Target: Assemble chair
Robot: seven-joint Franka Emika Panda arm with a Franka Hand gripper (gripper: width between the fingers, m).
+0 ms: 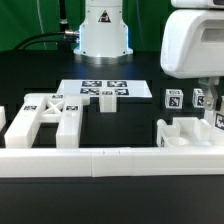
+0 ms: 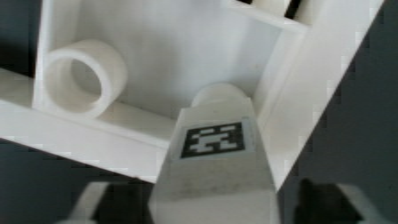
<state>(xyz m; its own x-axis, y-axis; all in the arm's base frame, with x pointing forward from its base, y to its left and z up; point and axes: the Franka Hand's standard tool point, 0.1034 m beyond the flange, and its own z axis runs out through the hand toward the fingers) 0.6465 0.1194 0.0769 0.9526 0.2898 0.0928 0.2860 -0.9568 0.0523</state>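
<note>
Lying in loose parts, the chair has its X-braced frame [image 1: 42, 115] at the exterior view's left, and a walled seat piece [image 1: 185, 132] with short posts [image 1: 172, 98] at its right. Only the wrist view shows the gripper [image 2: 214, 200] closing on a tagged post [image 2: 214, 140], close to a round hole [image 2: 80, 80] in the seat piece. Only the exterior view shows the marker board [image 1: 100, 90]; both views show the long rail [image 1: 110, 160].
</note>
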